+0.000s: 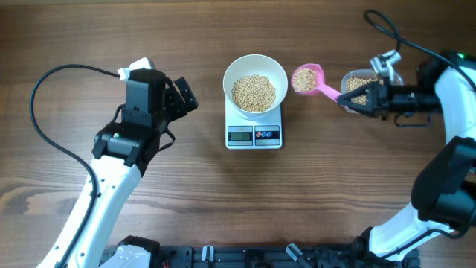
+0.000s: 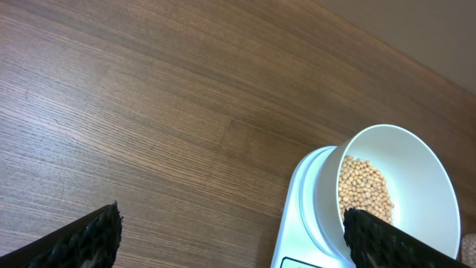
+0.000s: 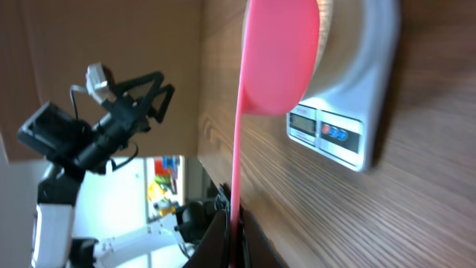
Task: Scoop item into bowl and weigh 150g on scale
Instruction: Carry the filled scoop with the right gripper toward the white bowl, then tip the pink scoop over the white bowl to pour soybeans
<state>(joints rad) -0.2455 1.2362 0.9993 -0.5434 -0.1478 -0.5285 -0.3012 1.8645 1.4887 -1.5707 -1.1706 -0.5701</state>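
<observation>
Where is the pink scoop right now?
In the overhead view, the pink scoop is just right of the white bowl on the scale, its handle gripped by the right pincer beside the jar.

A brown wood-grain table (image 1: pixel 223 193) fills the view; a black cable (image 1: pixel 33 104) loops over the table's left side.

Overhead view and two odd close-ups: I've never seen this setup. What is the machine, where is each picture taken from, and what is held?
Two robot arms work at a brown wooden table. One picture looks down from above; the other two come from cameras on each wrist. A round white bowl of pale beans sits on a white digital scale. The right end effector grips the handle of a pink plastic scoop loaded with beans, beside a clear container of them. The left end effector is open, holding nothing.
</observation>
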